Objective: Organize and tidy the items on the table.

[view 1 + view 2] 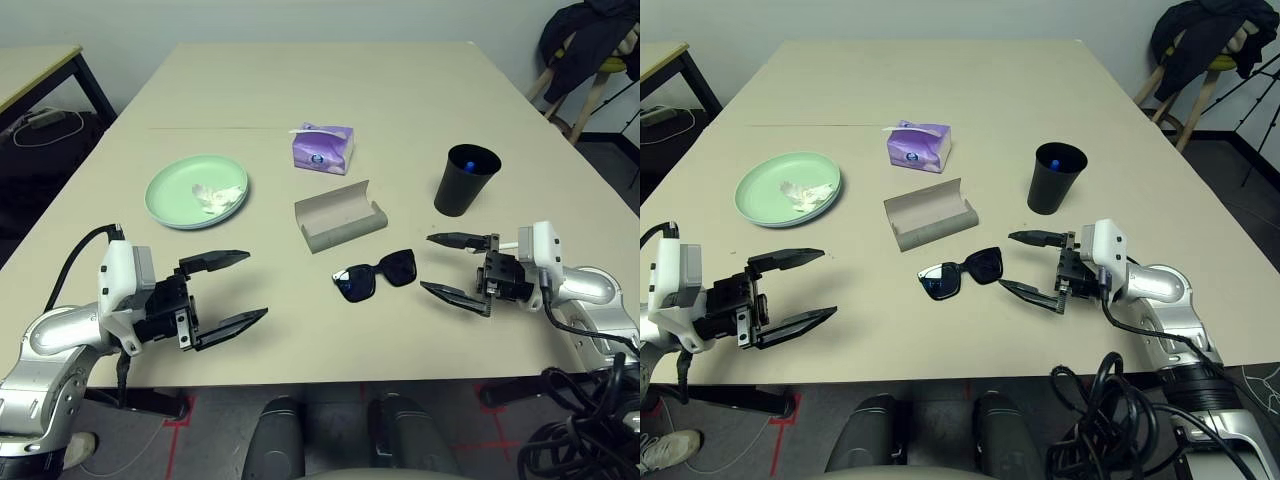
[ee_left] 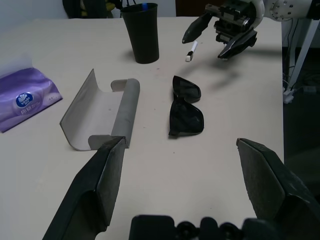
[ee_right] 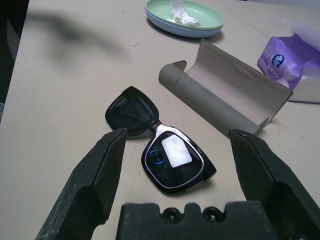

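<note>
Black sunglasses lie folded near the table's front edge. My right gripper hovers just to their right, open and pointing at them. A white pen lies on the table by that gripper. Behind the sunglasses the grey glasses case lies open. The black cup stands at the right with a blue-tipped pen inside. Further back is the purple tissue box. At the left, a mint green plate sits on a light blue one and holds a crumpled tissue. My left gripper hangs open and empty at the front left.
A smaller wood-topped table stands off the far left. A stool draped with dark clothing is at the back right. Black cables hang past the table's front right corner.
</note>
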{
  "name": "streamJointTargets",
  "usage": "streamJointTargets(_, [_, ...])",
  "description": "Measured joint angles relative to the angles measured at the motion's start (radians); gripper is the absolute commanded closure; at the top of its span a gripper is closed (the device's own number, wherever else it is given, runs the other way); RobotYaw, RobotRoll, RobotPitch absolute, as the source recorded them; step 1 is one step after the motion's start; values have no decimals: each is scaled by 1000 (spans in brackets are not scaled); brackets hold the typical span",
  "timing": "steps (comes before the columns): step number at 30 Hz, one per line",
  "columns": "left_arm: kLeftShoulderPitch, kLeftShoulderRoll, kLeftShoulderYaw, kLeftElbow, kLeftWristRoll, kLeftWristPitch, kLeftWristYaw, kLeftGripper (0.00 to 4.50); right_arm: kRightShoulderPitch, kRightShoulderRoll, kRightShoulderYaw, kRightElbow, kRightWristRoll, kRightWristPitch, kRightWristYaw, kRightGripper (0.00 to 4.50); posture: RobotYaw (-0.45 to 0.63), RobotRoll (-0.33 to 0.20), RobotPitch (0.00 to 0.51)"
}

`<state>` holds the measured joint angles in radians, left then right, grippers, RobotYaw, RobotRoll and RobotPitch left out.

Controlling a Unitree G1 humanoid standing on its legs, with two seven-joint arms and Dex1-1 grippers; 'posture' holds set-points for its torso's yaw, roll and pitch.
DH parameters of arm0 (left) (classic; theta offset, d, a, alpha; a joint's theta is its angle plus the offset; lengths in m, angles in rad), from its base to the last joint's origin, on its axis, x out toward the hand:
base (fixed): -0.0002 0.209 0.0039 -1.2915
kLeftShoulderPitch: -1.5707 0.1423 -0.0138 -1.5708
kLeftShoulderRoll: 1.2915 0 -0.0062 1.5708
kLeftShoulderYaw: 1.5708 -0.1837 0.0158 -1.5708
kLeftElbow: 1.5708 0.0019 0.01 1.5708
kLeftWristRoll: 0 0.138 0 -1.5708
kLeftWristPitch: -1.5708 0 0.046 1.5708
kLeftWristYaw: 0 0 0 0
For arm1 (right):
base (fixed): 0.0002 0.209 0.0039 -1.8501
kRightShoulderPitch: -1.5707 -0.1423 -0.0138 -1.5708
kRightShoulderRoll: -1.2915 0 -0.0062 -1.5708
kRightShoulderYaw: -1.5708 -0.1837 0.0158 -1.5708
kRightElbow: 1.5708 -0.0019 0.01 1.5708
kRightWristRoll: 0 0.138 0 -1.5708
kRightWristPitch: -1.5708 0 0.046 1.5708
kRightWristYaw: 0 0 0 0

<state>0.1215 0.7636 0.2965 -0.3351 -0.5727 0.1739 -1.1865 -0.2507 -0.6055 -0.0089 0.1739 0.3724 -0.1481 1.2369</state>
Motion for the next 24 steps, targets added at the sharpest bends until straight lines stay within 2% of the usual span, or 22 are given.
streamJointTargets(5, [0, 0, -12, 3, 1, -20, -14, 17, -22, -43, 4, -120, 22, 151, -12, 0, 120, 0, 76])
streamJointTargets(9, [-8, 0, -33, 26, 5, -39, -23, 17, -43, -84, 22, -139, 3, 156, 20, 0, 120, 0, 79])
streamJointTargets(16, [-18, 0, -41, 36, 7, -54, -23, 17, -88, -96, 29, -162, 4, 190, 32, 0, 122, 0, 86])
streamJointTargets(24, [-24, -3, -50, 35, 7, -56, -12, 17, -215, -96, 22, -239, 96, 469, -51, 0, 128, 0, 93])
